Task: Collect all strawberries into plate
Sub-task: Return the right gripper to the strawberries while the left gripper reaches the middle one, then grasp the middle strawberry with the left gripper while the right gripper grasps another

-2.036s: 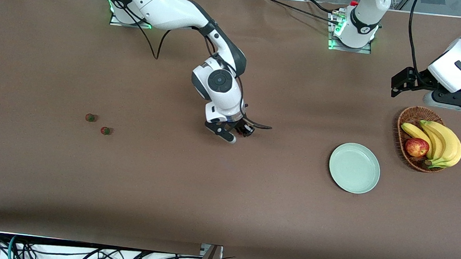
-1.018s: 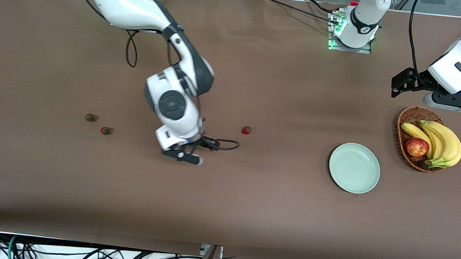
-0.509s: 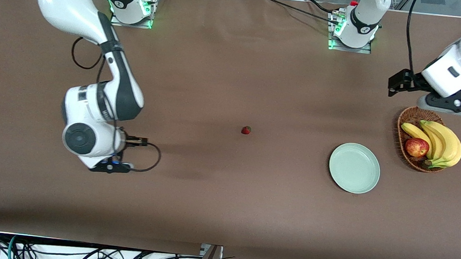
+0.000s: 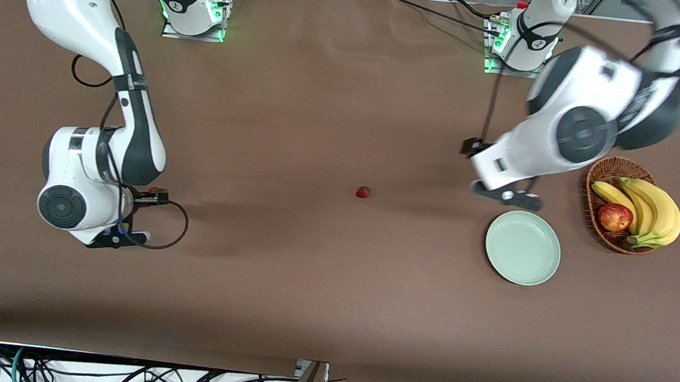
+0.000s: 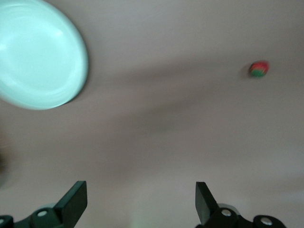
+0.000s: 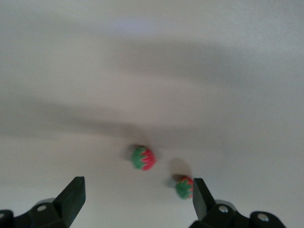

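front view: one strawberry point(image 4: 363, 192) lies mid-table, the plate point(image 4: 523, 248) empty toward the left arm's end. left wrist view: left gripper point(image 5: 137, 204) spread wide over bare table near the plate. right wrist view: right gripper point(image 6: 135, 202) spread wide over two more strawberries point(image 6: 143, 157), hidden from the front.

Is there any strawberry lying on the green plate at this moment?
No, the plate is bare; one strawberry lies on the table, apart from it.
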Available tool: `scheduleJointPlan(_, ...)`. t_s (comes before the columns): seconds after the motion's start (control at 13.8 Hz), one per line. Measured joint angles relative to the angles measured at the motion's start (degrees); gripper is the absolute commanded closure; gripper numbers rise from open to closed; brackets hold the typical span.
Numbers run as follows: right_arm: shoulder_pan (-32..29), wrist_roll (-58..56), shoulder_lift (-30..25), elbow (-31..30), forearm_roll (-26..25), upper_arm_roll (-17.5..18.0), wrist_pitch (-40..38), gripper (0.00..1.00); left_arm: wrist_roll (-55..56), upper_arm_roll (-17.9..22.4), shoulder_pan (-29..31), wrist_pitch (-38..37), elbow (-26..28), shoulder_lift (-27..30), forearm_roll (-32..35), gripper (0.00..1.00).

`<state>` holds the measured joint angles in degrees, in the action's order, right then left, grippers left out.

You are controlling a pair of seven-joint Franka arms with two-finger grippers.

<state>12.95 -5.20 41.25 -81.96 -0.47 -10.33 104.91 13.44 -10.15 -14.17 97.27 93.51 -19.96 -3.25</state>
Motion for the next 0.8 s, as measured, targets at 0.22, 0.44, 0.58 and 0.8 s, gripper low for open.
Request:
scheduleJointPlan(0.22,-2.06,-3.17,-0.73,-5.69,3.19,-0.07,5.71,0.00,12.27,-0.35,-7.61,11.75,-0.02,-6.42,-0.25,0.00)
scheduleJointPlan(0.44,-2.01,-3.46,-2.48,-10.79,3.67,0.40,11.65,0.00,19.92,-0.29,-12.74,21.49,0.03,-12.00,-0.25,0.00)
scheduleJointPlan(0.58,-1.83,-3.46,-3.80,-14.76,3.68,0.58,15.61,0.00,22.45,-0.16,-14.82,29.33,0.01,-15.84,0.21,0.00)
scheduleJointPlan(0.8,-1.77,-3.47,-5.00,-19.99,3.68,0.89,21.17,0.00,25.42,0.00,-15.94,37.16,-0.08,-20.51,4.61,0.00)
